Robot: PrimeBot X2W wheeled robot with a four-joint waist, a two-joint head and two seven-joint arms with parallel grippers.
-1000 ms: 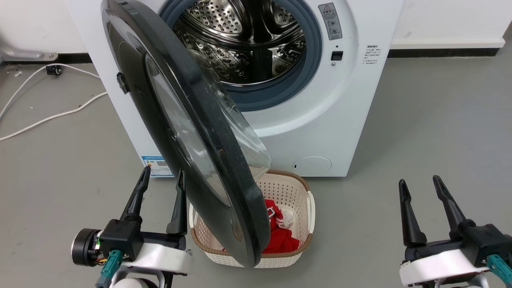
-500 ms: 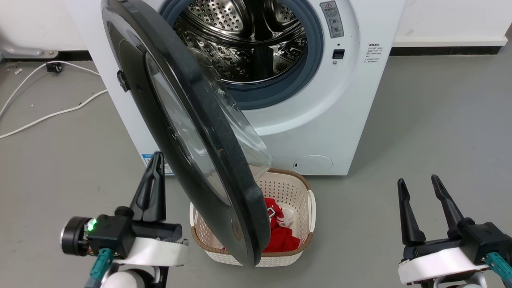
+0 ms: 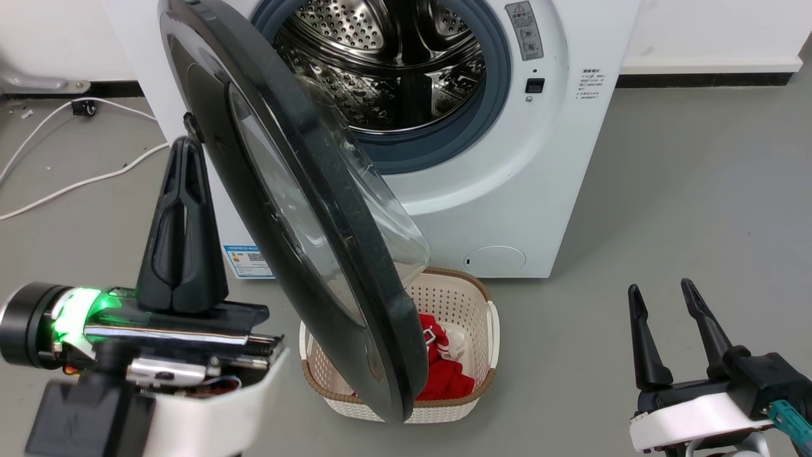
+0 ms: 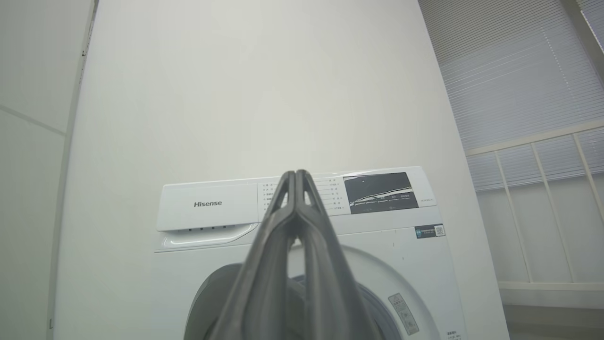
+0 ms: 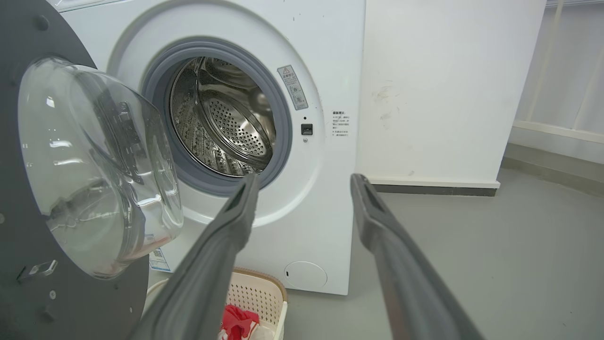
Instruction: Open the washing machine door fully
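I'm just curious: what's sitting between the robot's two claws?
In the head view, the washing machine door and a cream laundry basket of red clothes stand between the left gripper and right gripper; then bare grey floor.

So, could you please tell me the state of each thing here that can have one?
washing machine door: partly open, not yet fully swung back.
washing machine: drum exposed, nothing seen inside.
laundry basket: on the floor, holding red clothes.
left tool: shut, beside the door's outer face.
right tool: open, holding nothing.
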